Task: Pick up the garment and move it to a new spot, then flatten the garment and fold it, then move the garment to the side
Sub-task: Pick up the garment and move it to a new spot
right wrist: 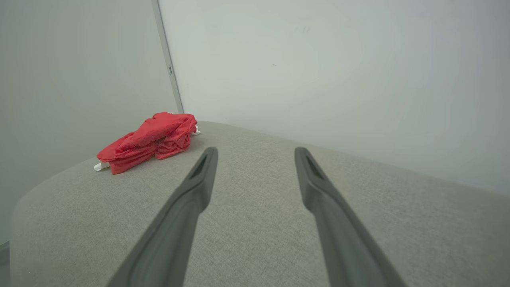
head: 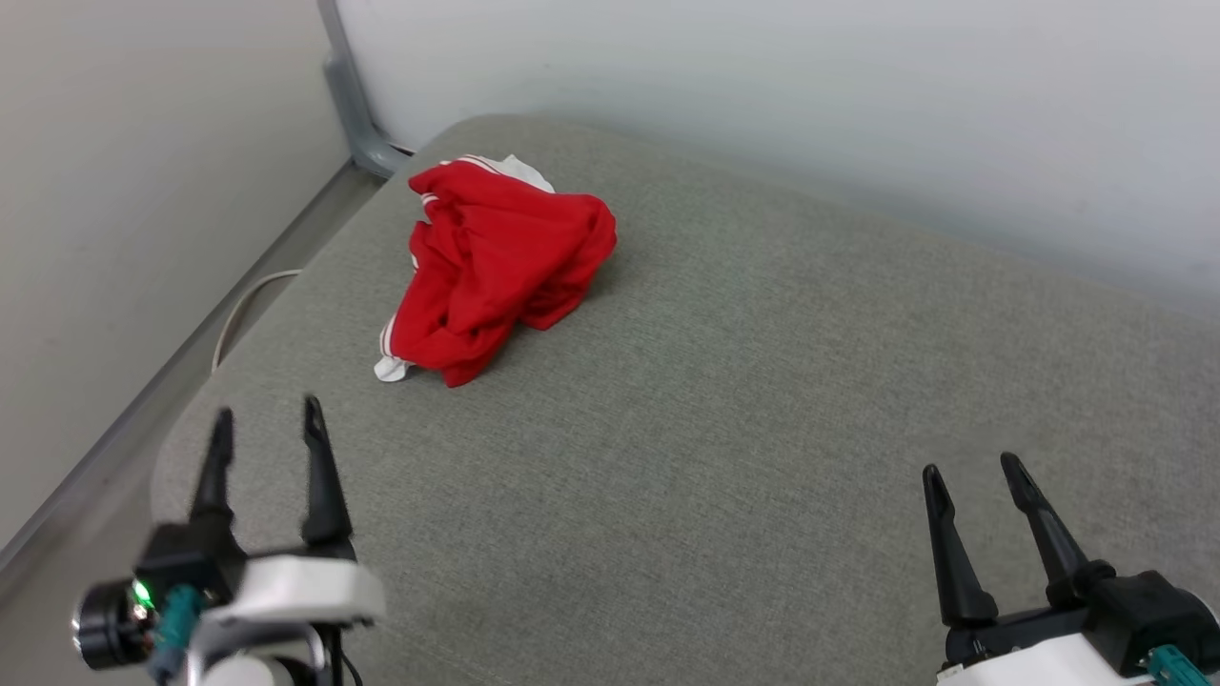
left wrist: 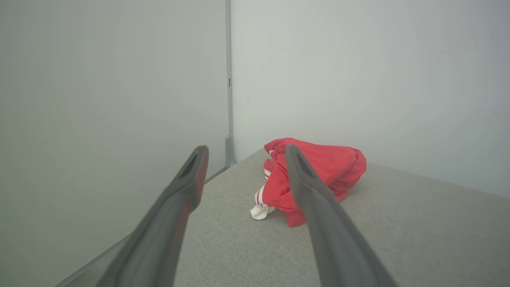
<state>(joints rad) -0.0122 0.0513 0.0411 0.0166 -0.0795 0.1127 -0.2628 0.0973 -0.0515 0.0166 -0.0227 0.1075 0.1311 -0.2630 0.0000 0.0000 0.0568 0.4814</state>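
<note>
the garment (head: 496, 272) lies crumpled far left on the grey padded surface (head: 724, 400), near its edge. left pincer (head: 267, 412) and right pincer (head: 971, 467) stand apart, empty. a clumsy pinch may push it off.

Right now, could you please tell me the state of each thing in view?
shirt: crumpled in a heap on the cushion, untouched.
left tool: open, empty, short of the shirt.
right tool: open, empty, well away from the shirt.
</note>
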